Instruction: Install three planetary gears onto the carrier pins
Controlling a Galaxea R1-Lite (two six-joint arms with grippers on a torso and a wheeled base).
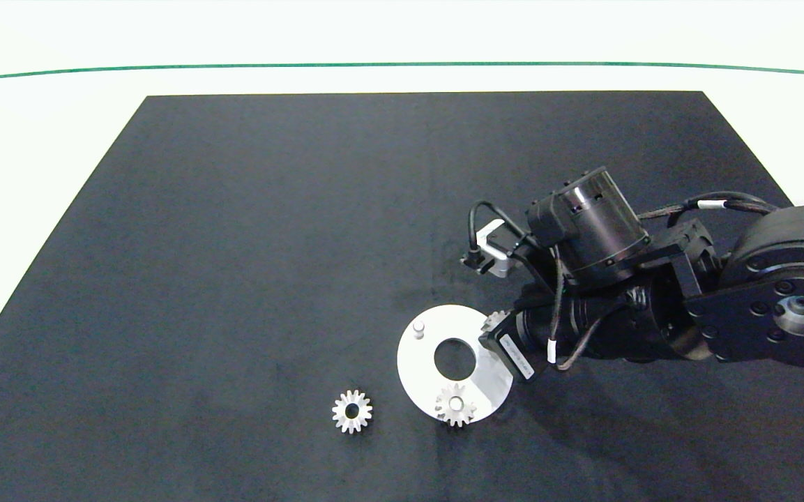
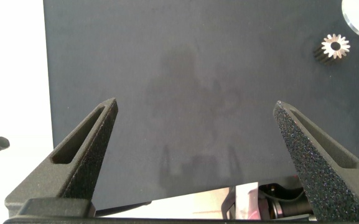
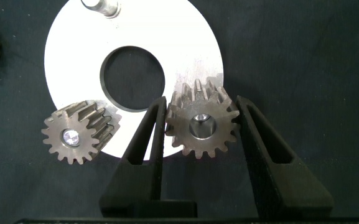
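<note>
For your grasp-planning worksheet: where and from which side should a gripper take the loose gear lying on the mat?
Grip the loose gear across its toothed rim, coming straight down from above: it lies flat on the mat with clear space around it, beside the white disc.

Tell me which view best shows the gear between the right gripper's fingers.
The right wrist view: the gear sits over a pin between the right gripper fingers, above the white disc. In the head view the arm hides all but a sliver; the left wrist view misses it.
</note>
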